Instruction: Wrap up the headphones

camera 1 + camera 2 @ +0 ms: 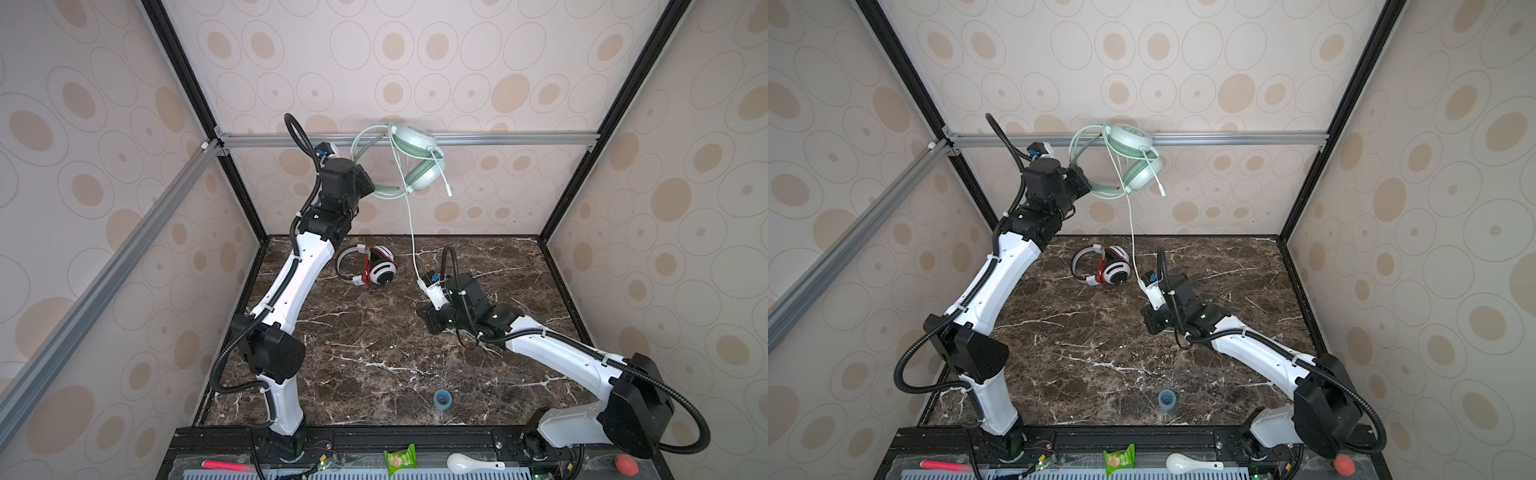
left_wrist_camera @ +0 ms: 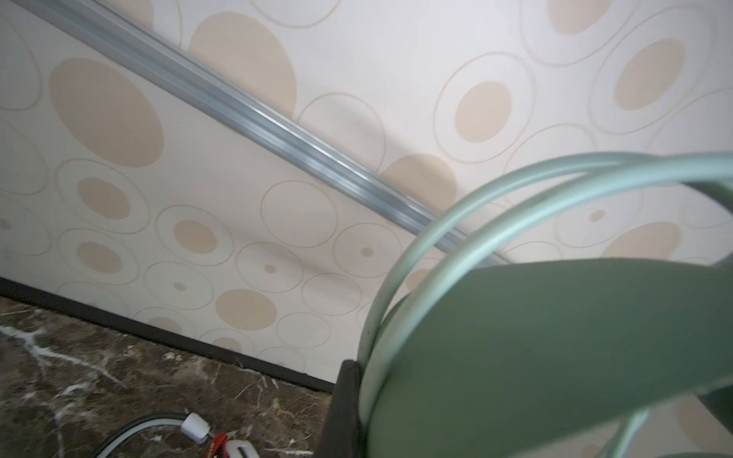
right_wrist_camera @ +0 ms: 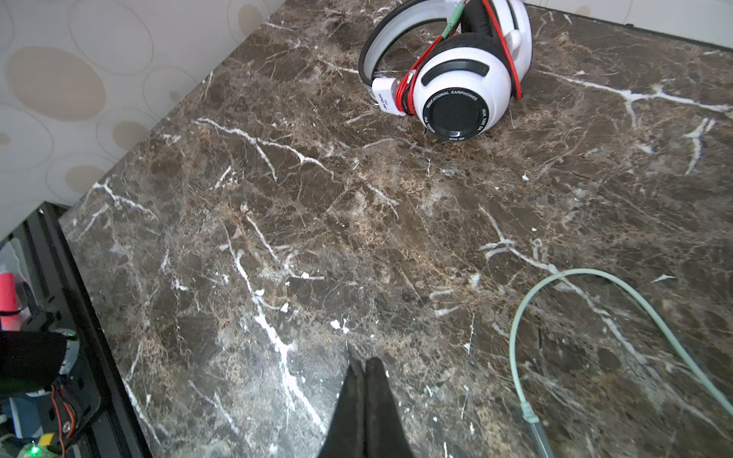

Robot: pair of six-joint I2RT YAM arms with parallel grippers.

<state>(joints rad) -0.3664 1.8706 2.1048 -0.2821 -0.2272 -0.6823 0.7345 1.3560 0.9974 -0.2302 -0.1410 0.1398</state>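
Note:
My left gripper (image 1: 368,185) (image 1: 1086,185) is raised high at the back, shut on the headband (image 2: 555,337) of the pale mint green headphones (image 1: 415,139) (image 1: 1129,139); one black finger (image 2: 345,396) presses against the band. Their cord (image 1: 411,232) (image 1: 1133,241) hangs down over the table and curves beside my right gripper (image 3: 363,363), its plug end (image 3: 533,424) hanging above the marble. That gripper (image 1: 427,322) (image 1: 1152,322) sits low over the table, shut with nothing between its fingers. The white headphones (image 1: 380,270) (image 1: 1115,272) (image 3: 460,91), red cord wound round them, lie at the back of the table.
A blue tape roll (image 1: 442,399) (image 1: 1167,399) lies near the table's front edge. On the front rail sit a pink marker (image 1: 226,465), a green packet (image 1: 400,457), a white spoon (image 1: 465,462) and a red ball (image 1: 626,465). An aluminium bar (image 1: 519,138) crosses the back wall.

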